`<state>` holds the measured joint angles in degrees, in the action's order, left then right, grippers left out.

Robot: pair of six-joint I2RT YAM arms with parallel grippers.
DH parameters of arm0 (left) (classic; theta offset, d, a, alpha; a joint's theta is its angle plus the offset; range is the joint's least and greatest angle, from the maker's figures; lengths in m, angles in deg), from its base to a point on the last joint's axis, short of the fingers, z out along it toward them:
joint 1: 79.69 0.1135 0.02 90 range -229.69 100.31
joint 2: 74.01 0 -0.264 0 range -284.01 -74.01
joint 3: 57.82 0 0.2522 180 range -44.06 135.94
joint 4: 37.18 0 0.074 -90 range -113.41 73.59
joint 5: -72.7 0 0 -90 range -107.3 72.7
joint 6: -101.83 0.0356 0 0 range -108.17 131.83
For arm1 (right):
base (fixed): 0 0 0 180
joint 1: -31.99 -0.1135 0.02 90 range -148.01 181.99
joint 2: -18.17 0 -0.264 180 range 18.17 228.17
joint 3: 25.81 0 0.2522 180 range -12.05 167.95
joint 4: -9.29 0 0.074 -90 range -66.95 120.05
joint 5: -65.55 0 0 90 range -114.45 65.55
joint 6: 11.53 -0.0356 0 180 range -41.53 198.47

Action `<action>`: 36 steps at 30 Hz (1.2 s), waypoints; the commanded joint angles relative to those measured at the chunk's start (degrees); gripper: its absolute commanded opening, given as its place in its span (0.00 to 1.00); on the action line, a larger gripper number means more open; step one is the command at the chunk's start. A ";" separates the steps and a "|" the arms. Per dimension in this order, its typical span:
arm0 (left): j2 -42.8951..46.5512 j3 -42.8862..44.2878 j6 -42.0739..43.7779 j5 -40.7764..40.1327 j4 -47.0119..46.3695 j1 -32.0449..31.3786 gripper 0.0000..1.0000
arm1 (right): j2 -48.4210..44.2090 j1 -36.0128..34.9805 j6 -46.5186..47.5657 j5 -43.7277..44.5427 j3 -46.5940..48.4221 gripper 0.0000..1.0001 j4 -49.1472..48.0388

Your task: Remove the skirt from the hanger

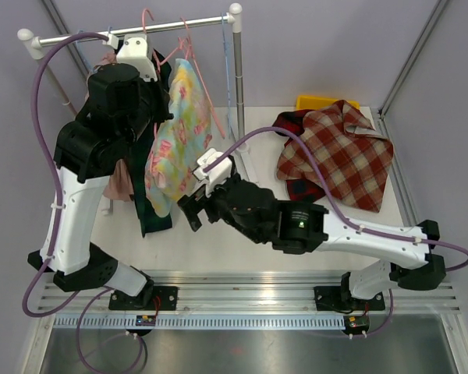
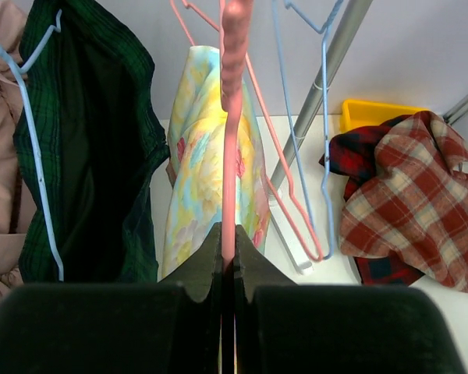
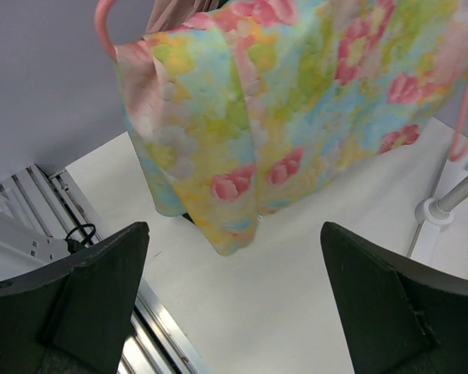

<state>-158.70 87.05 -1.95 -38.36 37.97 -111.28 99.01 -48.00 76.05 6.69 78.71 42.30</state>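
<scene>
1. Just below the silver metal clothes rail [image 1: 140,29], the left gripper [image 2: 227,253] is pinching the pink plastic hanger [image 2: 235,93], its jaws closing tight on the thin shaft.
2. The pastel floral skirt [image 1: 175,132] is hanging from that hanger under the rail's middle, draping toward the white counter [image 1: 218,245]. It is not yet off, so the removal itself is looking undone.
3. Lower, in front of the rail, the right gripper [image 3: 234,234] is hovering near the skirt's hem with jaws spread wide, holding nothing. I judge that gripping the cloth and drawing it free are remaining.
4. How the skirt is attaching to the hanger is hidden: the left arm is blocking the waistband from above, and the wrist view is cropping it. Whether the hook is sitting on the rail is hard to make out.
</scene>
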 commanded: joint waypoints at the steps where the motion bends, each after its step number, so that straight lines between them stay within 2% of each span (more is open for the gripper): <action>1: 2.77 0.64 -0.54 -2.32 -3.56 -1.19 0.00 | 2.82 -1.14 0.04 4.81 4.16 0.99 -6.94; 10: 6.20 -1.91 -1.51 -1.97 -3.55 -2.16 0.00 | 10.74 -0.96 5.31 8.66 5.83 0.99 -13.70; 11: 6.55 -2.17 -1.77 -1.79 -3.55 -2.24 0.00 | 11.53 -0.70 5.75 9.11 5.83 0.94 -14.58; 13: 7.95 -3.40 -1.78 -1.53 -3.99 -2.16 0.00 | 11.97 0.00 6.02 9.29 5.66 0.78 -15.20; 14: 8.39 -3.75 -1.60 -1.62 -4.08 -2.16 0.00 | 12.06 0.88 6.02 9.12 5.31 0.66 -16.07; 15: 9.00 -4.02 -1.51 -1.62 -4.25 -2.16 0.00 | 11.98 1.32 5.58 8.60 4.69 0.37 -16.17; 16: 9.18 -4.02 -1.51 -1.79 -4.08 -2.16 0.00 | 12.06 1.76 5.06 7.63 4.51 0.21 -15.99; 18: 9.54 -4.02 -1.34 -1.70 -4.17 -2.16 0.00 | 11.89 2.64 3.83 7.19 3.64 0.00 -15.12; 22: 9.98 -4.11 -0.99 -3.19 -4.69 -2.16 0.00 | 9.35 2.64 0.16 4.82 -1.54 0.00 -14.41; 25: 9.72 -3.49 0.42 -5.73 -5.83 -2.24 0.00 | 3.99 1.85 -7.23 4.72 -12.07 0.00 -14.93; 26: 9.37 -2.01 1.81 -6.44 -6.01 -2.16 0.00 | 1.02 1.24 -9.08 5.33 -18.89 0.00 -15.37; 29: 6.04 4.73 5.06 -9.43 -5.40 -1.98 0.00 | -3.74 -1.92 -19.16 9.99 -31.20 0.00 -13.63; 32: 3.31 9.85 7.18 -10.84 -4.96 -1.89 0.00 | -7.96 -5.96 -27.34 14.91 -38.52 0.00 -8.37; 36: 4.87 6.46 6.49 -10.41 -6.62 -1.89 0.00 | -13.41 -8.96 -31.69 21.67 -40.75 0.00 -1.94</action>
<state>-156.03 93.36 2.45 -45.99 37.75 -113.40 90.14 -55.78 53.08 19.08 37.84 34.84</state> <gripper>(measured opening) 0.028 0.012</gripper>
